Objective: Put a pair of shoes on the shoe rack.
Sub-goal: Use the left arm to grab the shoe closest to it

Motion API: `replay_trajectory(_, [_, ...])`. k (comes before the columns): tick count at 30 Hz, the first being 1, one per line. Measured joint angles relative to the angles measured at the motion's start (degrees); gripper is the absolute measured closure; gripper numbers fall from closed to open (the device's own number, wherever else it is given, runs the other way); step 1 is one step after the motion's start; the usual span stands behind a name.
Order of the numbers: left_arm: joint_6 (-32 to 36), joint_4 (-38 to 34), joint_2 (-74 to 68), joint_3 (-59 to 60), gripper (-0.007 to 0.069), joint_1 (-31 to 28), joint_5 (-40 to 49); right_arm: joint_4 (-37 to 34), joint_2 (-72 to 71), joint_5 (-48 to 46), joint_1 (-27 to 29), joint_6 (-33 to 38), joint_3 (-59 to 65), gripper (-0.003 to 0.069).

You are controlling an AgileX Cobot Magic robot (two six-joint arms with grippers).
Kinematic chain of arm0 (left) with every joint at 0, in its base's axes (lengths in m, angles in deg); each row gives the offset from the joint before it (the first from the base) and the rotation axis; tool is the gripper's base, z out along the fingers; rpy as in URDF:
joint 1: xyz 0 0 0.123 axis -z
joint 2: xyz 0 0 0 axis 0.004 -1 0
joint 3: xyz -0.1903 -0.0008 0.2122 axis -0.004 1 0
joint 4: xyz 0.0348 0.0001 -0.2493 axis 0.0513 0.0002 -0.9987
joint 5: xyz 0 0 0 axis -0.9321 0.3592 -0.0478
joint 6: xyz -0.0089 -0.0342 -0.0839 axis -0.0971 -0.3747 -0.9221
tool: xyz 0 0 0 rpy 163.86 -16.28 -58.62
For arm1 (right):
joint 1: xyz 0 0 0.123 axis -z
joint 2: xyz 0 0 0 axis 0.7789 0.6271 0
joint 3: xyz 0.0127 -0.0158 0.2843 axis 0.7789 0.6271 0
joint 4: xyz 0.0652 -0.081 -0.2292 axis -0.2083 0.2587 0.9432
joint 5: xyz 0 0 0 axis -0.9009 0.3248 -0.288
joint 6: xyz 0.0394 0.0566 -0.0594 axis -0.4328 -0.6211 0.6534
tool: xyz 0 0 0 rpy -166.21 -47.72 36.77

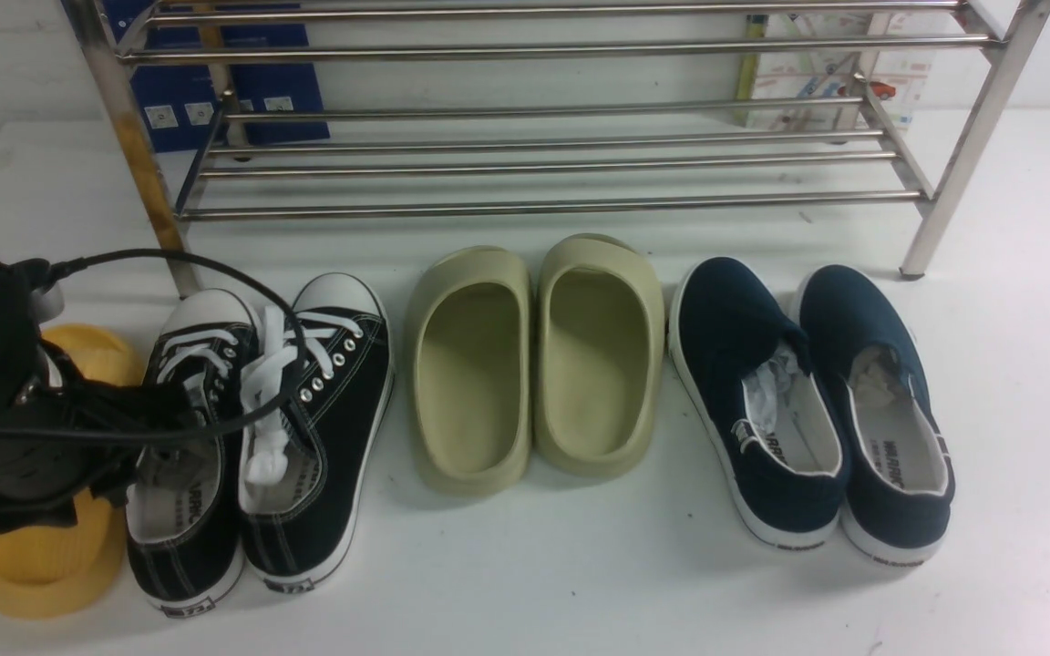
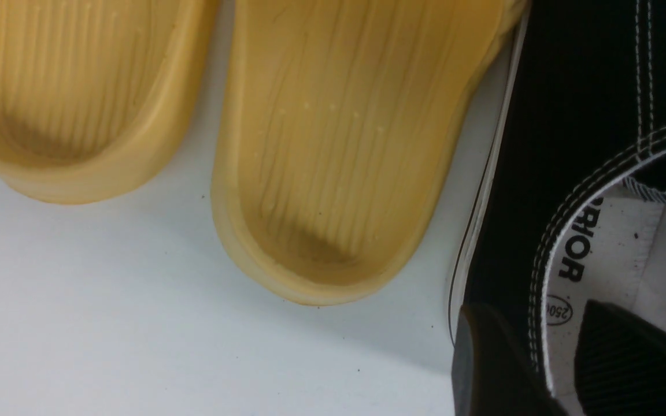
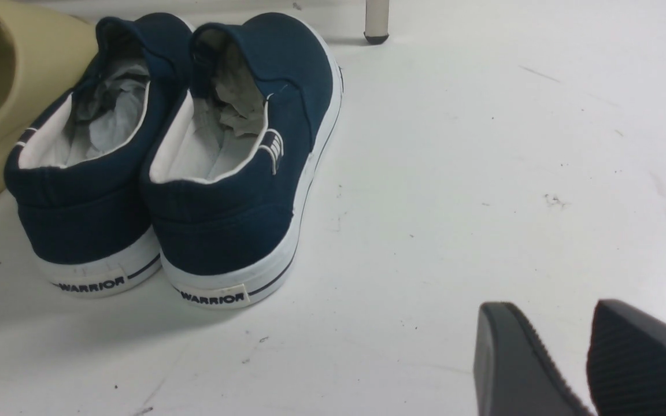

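Front: pair of shoes (image 1: 329, 428) side by side on the white table (image 1: 580, 574), toes near the left leg of the shoe rack (image 1: 534, 168), between yellow slippers (image 1: 42, 556) and olive slippers (image 1: 534, 364). Left wrist: left gripper (image 2: 535, 315) part open, hovering by one sneaker's collar, no finger inside, not squeezing. Right wrist: right gripper (image 3: 552, 306) slightly parted, empty, near navy slip-ons (image 3: 194, 214).

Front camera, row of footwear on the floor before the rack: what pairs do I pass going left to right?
yellow slippers → black lace-up sneakers → olive-green slippers → navy slip-ons
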Motion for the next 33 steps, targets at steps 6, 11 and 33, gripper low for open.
replay_trajectory(6, [0.0, 0.0, 0.0, 0.0, 0.0386, 0.0, -0.05, 0.0, 0.0, 0.0, 0.0, 0.0, 0.0, 0.0419])
replay_trajectory(11, [0.0, 0.0, 0.0, 0.0, 0.0372, 0.0, -0.05, 0.0, 0.0, 0.0, 0.0, 0.0, 0.0, 0.0419])
replay_trajectory(33, [-0.23, -0.84, 0.0, 0.0, 0.0281, 0.0, -1.09, 0.0, 0.0, 0.0, 0.0, 0.0, 0.0, 0.0419])
